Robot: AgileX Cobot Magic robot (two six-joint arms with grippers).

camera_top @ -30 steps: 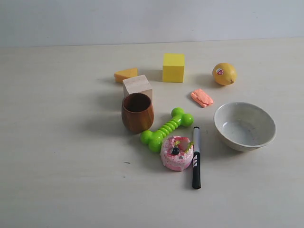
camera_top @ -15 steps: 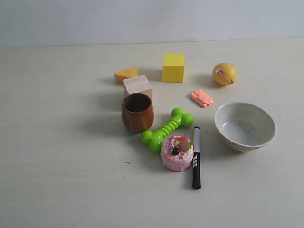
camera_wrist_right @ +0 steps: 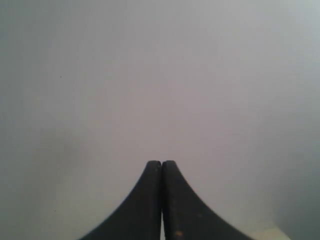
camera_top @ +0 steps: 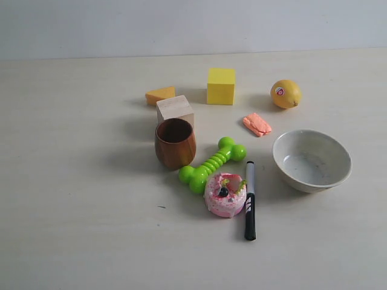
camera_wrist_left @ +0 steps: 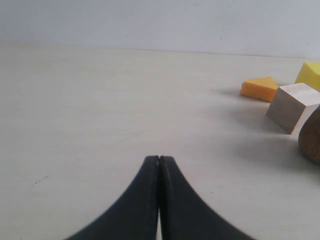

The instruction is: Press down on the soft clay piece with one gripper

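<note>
The soft clay piece (camera_top: 257, 124), salmon-pink and ridged, lies flat on the counter (camera_top: 72, 181). It sits between the lemon (camera_top: 285, 93) behind it and the speckled white bowl (camera_top: 311, 160) in front, apart from both, with nothing touching it. A yellow cube (camera_top: 221, 86) stands further back, and an orange wedge (camera_top: 160, 95) lies near a pale wooden block (camera_top: 175, 110). The block stands just behind a brown wooden cup (camera_top: 175, 143). A green bone-shaped toy (camera_top: 212, 164) lies slantwise beside the cup, with one end close to a pink frosted donut (camera_top: 225, 194). A black-and-white marker (camera_top: 250, 200) lies alongside the donut.

The left gripper (camera_wrist_left: 159, 159) has its black fingers pressed together with no gap and nothing between them. It hangs low over bare counter, well apart from the wedge, block and cup seen off to one side. The right gripper (camera_wrist_right: 161, 163) likewise has its fingers closed tip to tip and empty, facing a plain grey surface.
</note>
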